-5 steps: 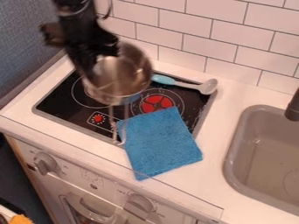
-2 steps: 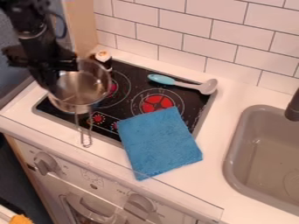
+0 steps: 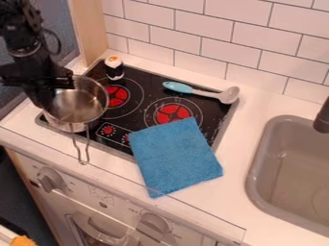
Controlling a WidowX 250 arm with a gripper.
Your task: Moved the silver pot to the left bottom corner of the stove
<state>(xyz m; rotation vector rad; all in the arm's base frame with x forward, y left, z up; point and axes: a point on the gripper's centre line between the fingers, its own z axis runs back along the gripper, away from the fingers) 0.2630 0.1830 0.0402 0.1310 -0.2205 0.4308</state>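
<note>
I'm in a toy kitchen: a black stovetop (image 3: 146,80) with red burner rings, a grey sink (image 3: 289,163) set in the white counter (image 3: 234,204), and white wall tiles (image 3: 218,36) behind.

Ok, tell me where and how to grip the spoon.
Take the spoon by its blue handle, coming from above and pinching across the width. It lies along the back of the stove, and the handle is slim but fuller than the thin shaft. The broad head would probably hold less surely.

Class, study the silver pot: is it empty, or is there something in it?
Empty, as far as visible: the silver pot has a bare metal floor.
</note>
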